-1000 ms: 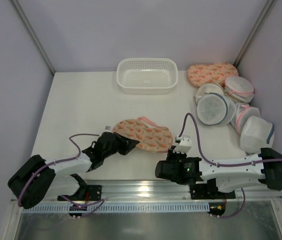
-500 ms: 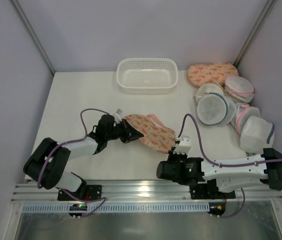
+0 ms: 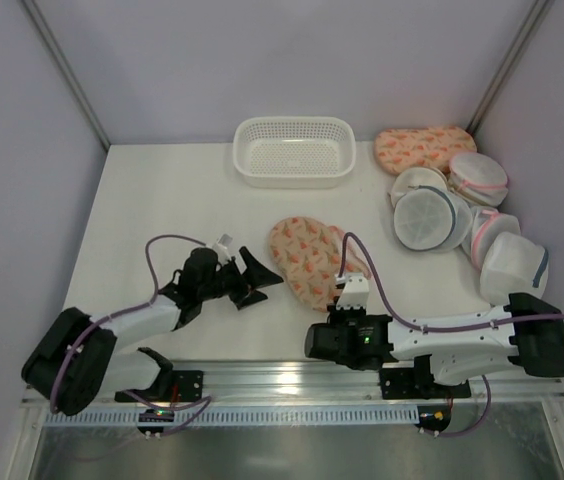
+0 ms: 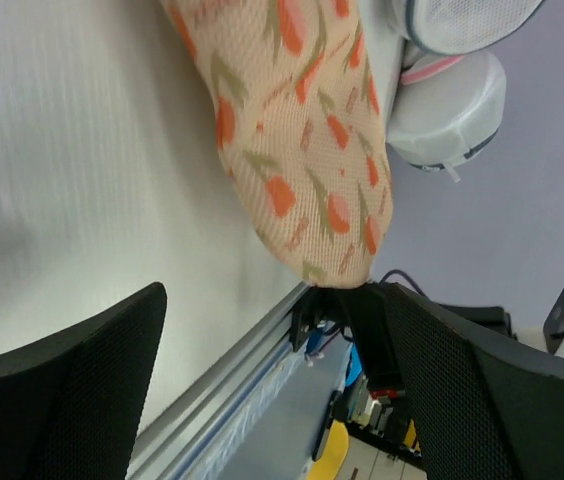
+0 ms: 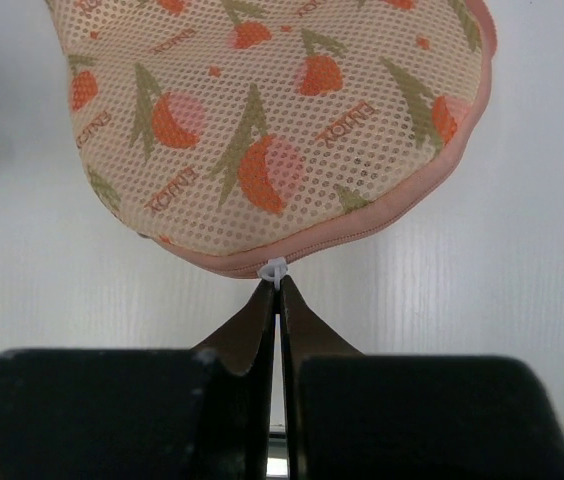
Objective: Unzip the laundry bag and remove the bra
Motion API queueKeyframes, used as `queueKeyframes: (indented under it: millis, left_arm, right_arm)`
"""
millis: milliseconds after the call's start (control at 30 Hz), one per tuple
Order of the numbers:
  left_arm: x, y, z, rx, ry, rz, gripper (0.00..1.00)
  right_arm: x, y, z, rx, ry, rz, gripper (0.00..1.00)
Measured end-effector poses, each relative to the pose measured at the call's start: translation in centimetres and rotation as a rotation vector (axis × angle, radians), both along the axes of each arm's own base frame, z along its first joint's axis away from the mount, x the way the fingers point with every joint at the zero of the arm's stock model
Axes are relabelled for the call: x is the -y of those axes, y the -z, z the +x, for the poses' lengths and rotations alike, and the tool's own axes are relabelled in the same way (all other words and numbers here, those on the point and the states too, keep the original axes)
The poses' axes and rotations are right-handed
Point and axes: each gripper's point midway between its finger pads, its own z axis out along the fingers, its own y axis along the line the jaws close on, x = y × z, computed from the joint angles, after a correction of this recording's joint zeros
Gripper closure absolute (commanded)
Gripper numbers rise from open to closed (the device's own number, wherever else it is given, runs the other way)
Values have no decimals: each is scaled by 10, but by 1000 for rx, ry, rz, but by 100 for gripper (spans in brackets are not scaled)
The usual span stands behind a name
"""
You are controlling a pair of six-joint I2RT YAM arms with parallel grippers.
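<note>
Let go of the laundry bag (image 3: 307,258) with the left gripper (image 3: 265,287) since half a second ago; now spread wide and drawn back, just left of the bag and clear of it. Swung the bag from crosswise to nearly lengthwise, well nearer the arms than the white basket (image 3: 294,150) and slightly right of it. Pinching the small white zipper pull (image 5: 275,270) at the bag's near pink edge with the right gripper (image 5: 278,292), fingers pressed tight together. Just right of the basket, a second printed bag (image 3: 425,147). Right of the basket and nearer, round mesh bags (image 3: 427,215) in a cluster.
</note>
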Motion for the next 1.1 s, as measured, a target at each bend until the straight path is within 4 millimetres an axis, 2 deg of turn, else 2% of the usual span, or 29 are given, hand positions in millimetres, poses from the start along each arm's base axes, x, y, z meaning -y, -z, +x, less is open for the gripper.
queueKeyframes:
  millis: [100,167,267,367,467,633,800,900,933,1000,1033,1100]
  left_arm:
    - [-5,1,-35,-28,2,7,4]
    - [-4,-6,-56,-29,12,-10,3]
    - [-3,-21,-74,-21,-1,-58,1]
    - [-6,-34,-72,-14,-55,-99,1]
    - [-8,-36,-66,-25,-97,-109,1]
    - [-5,-9,-59,-109,-130,-47,1]
    - [3,18,-52,-181,-143,4,3]
    - [8,28,-45,-202,-159,10,15]
    - [10,30,-43,-205,-164,7,25]
    - [14,30,-38,-209,-177,-8,36]
    - [16,28,-35,-204,-178,-17,49]
    - [22,22,-29,-190,-177,-34,63]
  right_arm:
    - [-16,-1,2,7,-41,13,96]
    - [-31,-2,2,8,-88,30,96]
    - [-60,-8,1,12,-170,93,96]
    - [-87,-16,-2,17,-255,166,96]
    - [-108,-22,-8,13,-340,223,96]
    - [-128,-26,-17,8,-445,275,96]
    - [-134,-25,-23,-1,-501,285,96]
    - [-134,-24,-25,-8,-519,285,96]
    - [-135,-25,-26,-11,-523,286,96]
    - [-135,-25,-27,-13,-531,287,96]
    - [-135,-26,-28,-14,-533,287,96]
    - [-134,-26,-28,-16,-535,285,96]
